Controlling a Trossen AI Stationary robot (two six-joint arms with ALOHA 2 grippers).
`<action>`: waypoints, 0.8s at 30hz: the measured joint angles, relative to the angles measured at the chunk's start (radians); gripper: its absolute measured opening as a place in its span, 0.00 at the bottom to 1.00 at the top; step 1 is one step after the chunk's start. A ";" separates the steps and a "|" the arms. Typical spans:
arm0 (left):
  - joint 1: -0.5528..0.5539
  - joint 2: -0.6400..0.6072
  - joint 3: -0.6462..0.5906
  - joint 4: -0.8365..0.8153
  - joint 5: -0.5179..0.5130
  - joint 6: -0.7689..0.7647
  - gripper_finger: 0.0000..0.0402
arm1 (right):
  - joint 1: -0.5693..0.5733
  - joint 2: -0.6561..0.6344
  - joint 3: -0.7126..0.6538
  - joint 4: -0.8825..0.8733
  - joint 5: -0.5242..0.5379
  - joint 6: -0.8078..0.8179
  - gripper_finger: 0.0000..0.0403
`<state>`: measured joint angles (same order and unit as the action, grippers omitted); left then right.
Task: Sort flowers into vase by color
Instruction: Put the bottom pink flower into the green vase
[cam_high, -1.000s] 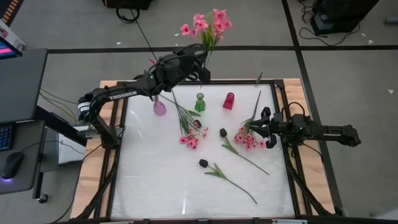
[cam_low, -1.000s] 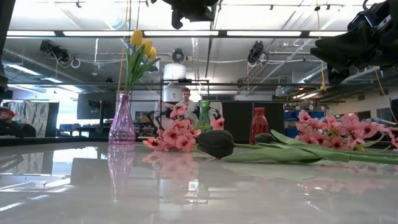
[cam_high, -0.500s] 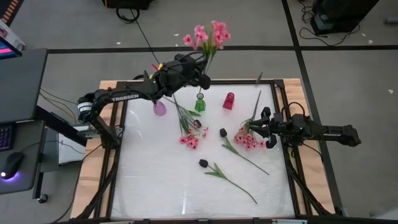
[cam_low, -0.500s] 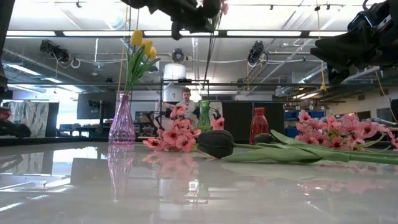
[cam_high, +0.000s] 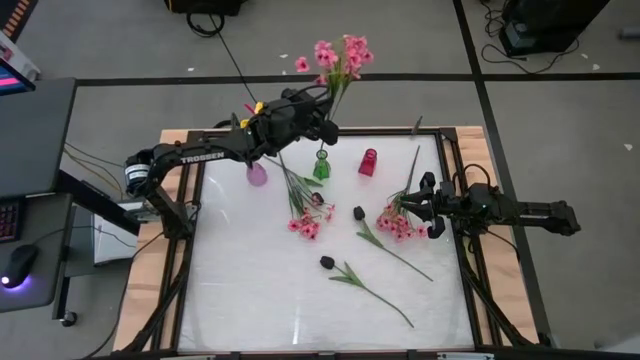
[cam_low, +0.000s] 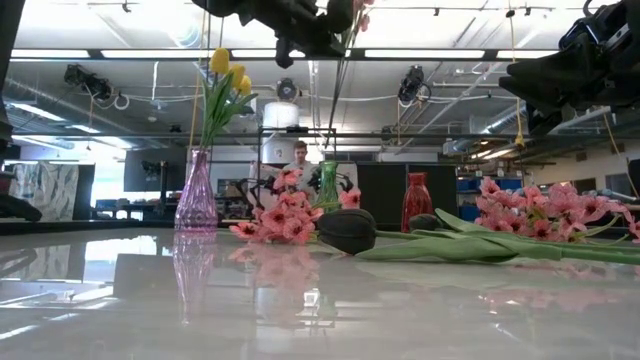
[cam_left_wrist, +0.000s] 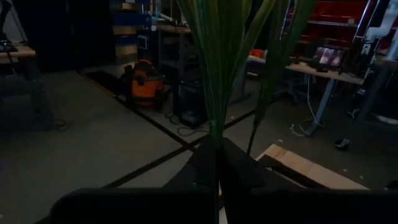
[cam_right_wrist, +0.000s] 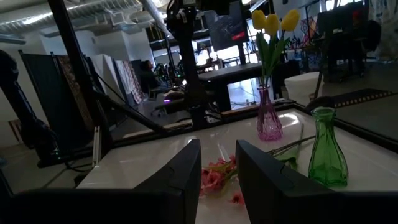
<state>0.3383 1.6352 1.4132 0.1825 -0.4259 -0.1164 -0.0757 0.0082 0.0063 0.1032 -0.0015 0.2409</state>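
My left gripper (cam_high: 322, 124) is shut on a pink blossom spray (cam_high: 340, 55) high over the green vase (cam_high: 321, 165). The spray's stem (cam_low: 335, 90) slants down toward that vase (cam_low: 328, 185); whether its end is inside, I cannot tell. The purple vase (cam_high: 257, 173) holds yellow tulips (cam_low: 228, 68). The red vase (cam_high: 368, 162) stands beside the green one. Two pink sprays (cam_high: 305, 215) (cam_high: 398, 222) and three dark tulips (cam_high: 358, 213) (cam_high: 327, 262) lie flat on the table. My right gripper (cam_high: 425, 205) is open and empty beside the right pink spray. My left gripper pinches the spray's green stem (cam_left_wrist: 214, 146) between its two fingers, below the leaves and blossoms. The fingers come about level from the table's left and lie across the stem. The spray stands nearly upright, blossoms above the gripper, lower stem hanging below it, clear of the table.
The three vases stand in a row near the table's far edge. The table's near half is mostly bare white board (cam_high: 260, 300). A raised dark frame (cam_high: 195, 200) runs round the board. A person (cam_low: 300, 155) sits in the room beyond the table.
My left gripper has gone down and a little toward the table's right, over the green vase, carrying the pink spray upright; it now shows at the top of the low view.
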 joint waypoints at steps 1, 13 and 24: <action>0.000 0.000 -0.001 0.001 0.000 -0.001 0.03 | 0.000 0.000 0.000 0.000 0.000 0.000 0.27; 0.000 -0.005 -0.064 0.039 0.007 -0.003 0.03 | 0.000 0.000 0.000 0.000 0.000 0.000 0.27; 0.002 -0.004 -0.064 0.086 0.011 0.010 0.03 | 0.000 0.000 0.000 0.000 0.000 0.000 0.27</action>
<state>0.3405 1.6314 1.3495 0.2682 -0.4149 -0.1061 -0.0758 0.0081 0.0063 0.1032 -0.0013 0.2409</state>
